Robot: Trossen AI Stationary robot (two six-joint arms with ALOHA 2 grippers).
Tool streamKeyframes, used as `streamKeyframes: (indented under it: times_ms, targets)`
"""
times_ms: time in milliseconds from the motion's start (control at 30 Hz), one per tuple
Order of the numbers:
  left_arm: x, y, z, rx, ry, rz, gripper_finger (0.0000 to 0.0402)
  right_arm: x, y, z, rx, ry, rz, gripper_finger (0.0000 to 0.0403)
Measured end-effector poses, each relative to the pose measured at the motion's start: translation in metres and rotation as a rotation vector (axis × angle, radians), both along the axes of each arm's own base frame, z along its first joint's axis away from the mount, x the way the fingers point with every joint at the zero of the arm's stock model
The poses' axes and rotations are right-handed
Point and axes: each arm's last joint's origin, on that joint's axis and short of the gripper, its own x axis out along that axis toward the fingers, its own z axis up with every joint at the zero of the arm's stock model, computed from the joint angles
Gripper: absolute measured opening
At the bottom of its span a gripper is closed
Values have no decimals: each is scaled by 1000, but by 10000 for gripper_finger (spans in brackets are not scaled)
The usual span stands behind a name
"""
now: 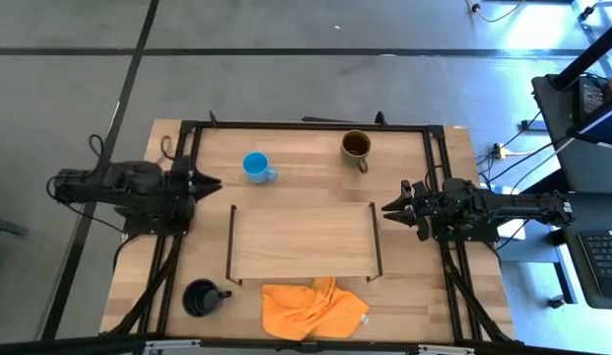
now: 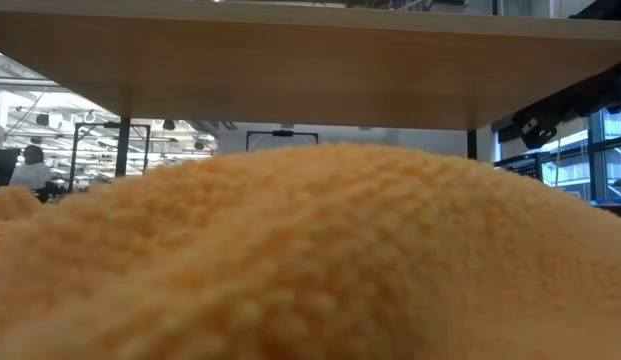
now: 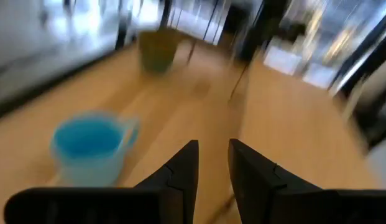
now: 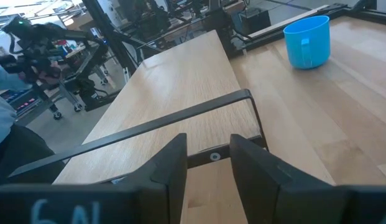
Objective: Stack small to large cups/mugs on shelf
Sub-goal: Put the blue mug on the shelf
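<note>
With the shelf (image 1: pixel 304 240) bare at frame centre, the blue mug (image 1: pixel 254 167) above its upper left should be taken first by the nearby left gripper (image 1: pixel 213 182), approached squarely over the rim; both it and the right gripper (image 1: pixel 389 208) are parted, grasping nothing.

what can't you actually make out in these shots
- Low view: the orange cloth fills the lower half of the frame, hiding all three mugs.
- Left wrist view: motion blur smears the olive-brown mug.
- High view: too small to show whether the black mug holds anything.
- Right wrist view: only the blue mug shows.
</note>
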Motion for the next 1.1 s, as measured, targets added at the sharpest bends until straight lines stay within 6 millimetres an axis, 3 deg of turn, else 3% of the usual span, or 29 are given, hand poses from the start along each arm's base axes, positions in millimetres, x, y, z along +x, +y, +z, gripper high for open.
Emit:
streamKeyframes:
  times_ms: [200, 467, 600, 700, 800, 900, 1100]
  targets:
    - [13, 2, 19, 35, 172, 95, 82, 0, 0, 0, 0, 0, 0, 124]
    - [54, 21, 9, 34, 411, 244, 82, 0, 0, 0, 0, 0, 0, 124]
    - [73, 45, 15, -24, 450, 377, 82, 0, 0, 0, 0, 0, 0, 124]
    - [84, 70, 24, -165, 450, 460, 82, 0, 0, 0, 0, -1, 0, 124]
    - [94, 97, 37, -276, 470, 495, 82, 0, 0, 0, 0, -1, 0, 124]
    - [105, 120, 41, -270, 555, 498, 82, 0, 0, 0, 0, -1, 0, 124]
    - [127, 145, 24, -260, 711, 381, 83, 0, 0, 0, 0, -1, 0, 124]
